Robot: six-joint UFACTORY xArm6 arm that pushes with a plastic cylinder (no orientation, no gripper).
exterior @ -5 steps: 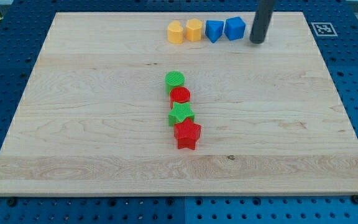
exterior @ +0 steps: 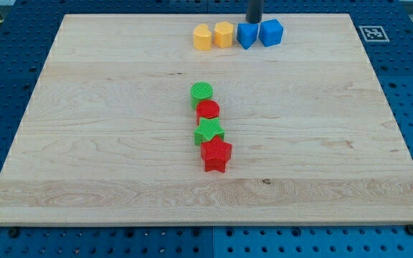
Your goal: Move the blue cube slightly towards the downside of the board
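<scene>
Leftward since before — my tip (exterior: 254,21) just above the blue cube (exterior: 271,32).

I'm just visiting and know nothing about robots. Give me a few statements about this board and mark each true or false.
1. My tip stands at the view's top edge of the board, just above the two blue blocks. True.
2. The blue cube is the rightmost block in the top row. True.
3. The red star sits at the top of the middle column. False: it is at the bottom; the green cylinder is at the top.
4. The two yellow blocks lie to the right of the blue ones. False: they lie to the left.
5. A red cylinder sits between the green cylinder and the green star. True.
</scene>
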